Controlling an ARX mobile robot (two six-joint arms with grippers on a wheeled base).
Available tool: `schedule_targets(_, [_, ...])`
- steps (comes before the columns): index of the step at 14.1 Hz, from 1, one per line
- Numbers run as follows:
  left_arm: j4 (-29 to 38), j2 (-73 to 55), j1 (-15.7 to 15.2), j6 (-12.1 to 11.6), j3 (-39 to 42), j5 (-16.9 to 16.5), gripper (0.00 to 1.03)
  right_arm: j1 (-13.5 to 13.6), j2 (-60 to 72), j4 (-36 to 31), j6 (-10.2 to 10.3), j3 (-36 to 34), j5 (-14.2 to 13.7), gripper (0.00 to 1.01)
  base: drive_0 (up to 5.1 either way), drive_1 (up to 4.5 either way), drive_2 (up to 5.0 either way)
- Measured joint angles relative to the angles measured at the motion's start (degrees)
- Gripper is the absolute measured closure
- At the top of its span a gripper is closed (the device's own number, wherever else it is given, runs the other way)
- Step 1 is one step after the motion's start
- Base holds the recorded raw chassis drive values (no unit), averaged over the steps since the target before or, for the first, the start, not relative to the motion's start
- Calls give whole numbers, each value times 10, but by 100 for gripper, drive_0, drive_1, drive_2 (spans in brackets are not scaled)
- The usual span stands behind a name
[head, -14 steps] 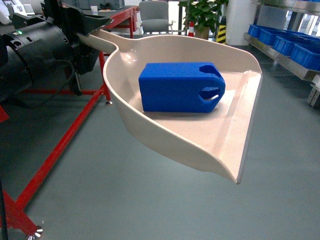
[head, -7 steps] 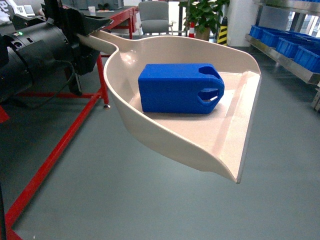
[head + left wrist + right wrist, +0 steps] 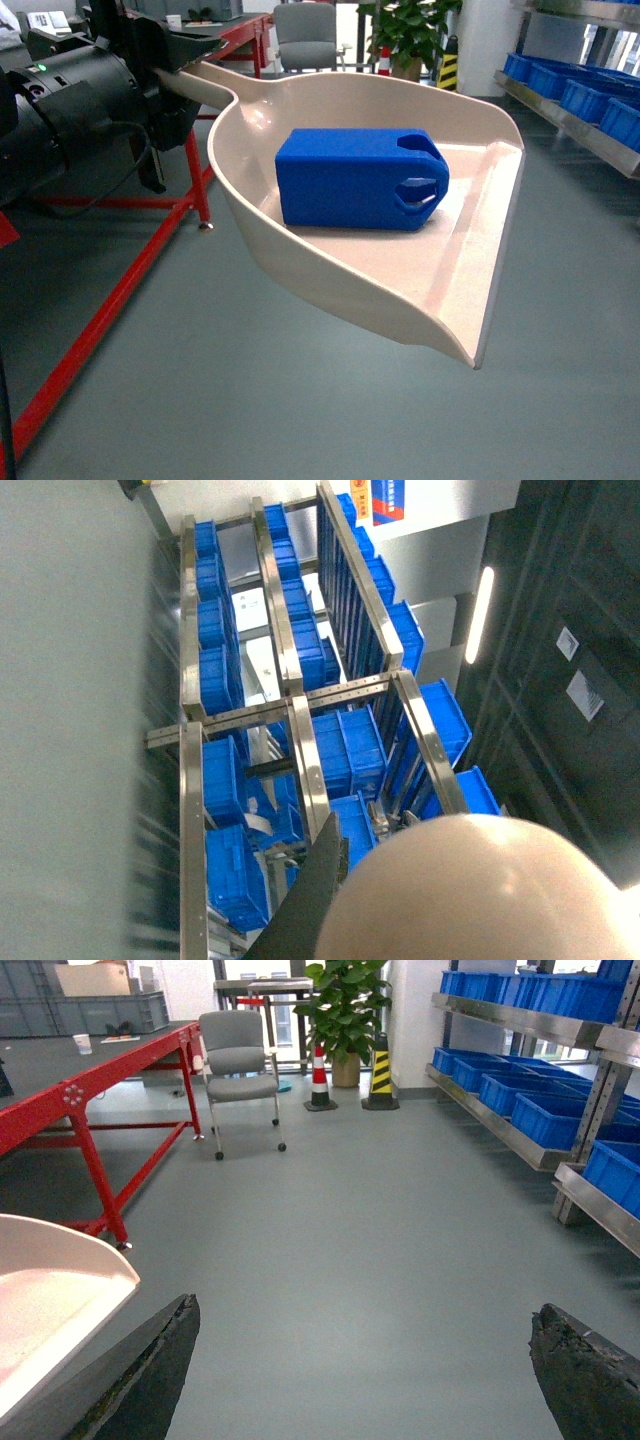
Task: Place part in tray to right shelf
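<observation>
The tray (image 3: 400,290) was held level above the floor by its handle, grasped in the left gripper (image 3: 185,60), so the part (image 3: 360,178) lay inside it, short of the right shelf (image 3: 570,110), while the right gripper (image 3: 360,1380) was kept released.

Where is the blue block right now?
In the head view the blue block lies on its side in the middle of the cream scoop tray, which the left gripper holds by its handle above the grey floor.
</observation>
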State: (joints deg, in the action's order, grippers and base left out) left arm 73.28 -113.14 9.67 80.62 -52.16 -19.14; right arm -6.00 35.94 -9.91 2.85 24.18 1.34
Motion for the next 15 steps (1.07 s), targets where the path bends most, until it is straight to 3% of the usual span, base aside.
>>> schedule_targets(15, [4, 0, 0, 0, 0, 0, 91, 0, -1, -3, 0, 0, 0, 3, -3, 430, -437])
